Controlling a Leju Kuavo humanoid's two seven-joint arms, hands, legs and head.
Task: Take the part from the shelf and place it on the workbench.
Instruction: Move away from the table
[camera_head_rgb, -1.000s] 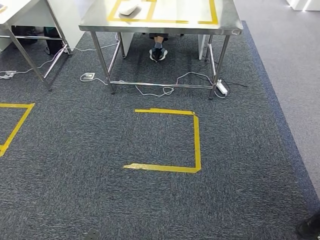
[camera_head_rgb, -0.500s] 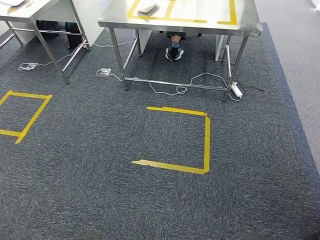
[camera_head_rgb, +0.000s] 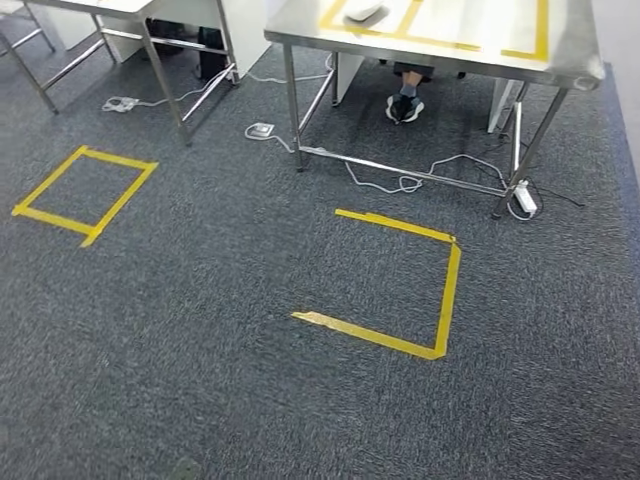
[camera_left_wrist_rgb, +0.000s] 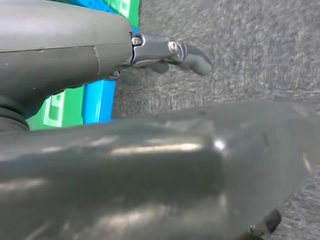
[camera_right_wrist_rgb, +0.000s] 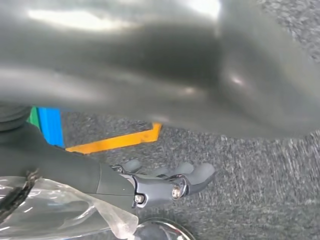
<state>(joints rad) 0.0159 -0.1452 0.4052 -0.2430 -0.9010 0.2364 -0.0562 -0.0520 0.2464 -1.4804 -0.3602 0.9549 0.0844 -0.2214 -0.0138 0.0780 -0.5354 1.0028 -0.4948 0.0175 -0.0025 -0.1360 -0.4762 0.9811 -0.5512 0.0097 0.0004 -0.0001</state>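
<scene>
Camera pan, not object motion: against the frames a second ago the whole head view has slid right, so the steel workbench (camera_head_rgb: 453, 45) now sits toward the upper right and a closed yellow tape square (camera_head_rgb: 84, 195) has come fully into view on the left of the carpet (camera_head_rgb: 189, 330). The open-sided tape marking (camera_head_rgb: 423, 290) stays in front of the workbench's near edge. My read: robot is turning while walking, transit phase.

A pale part (camera_head_rgb: 364, 12) lies on the workbench by its near edge, inside the taped outline; can't tell whether it's the task's part.

Wrist views add what the head view lacks. Left hand (camera_left_wrist_rgb: 166, 55): fingers extended over carpet, holding nothing, blue and green panels behind it. Right hand (camera_right_wrist_rgb: 166, 182): fingers extended, with clear plastic film (camera_right_wrist_rgb: 56, 210) beside it; can't tell if it's gripping that.

A person's shoes (camera_head_rgb: 404, 105) are under the workbench.
</scene>
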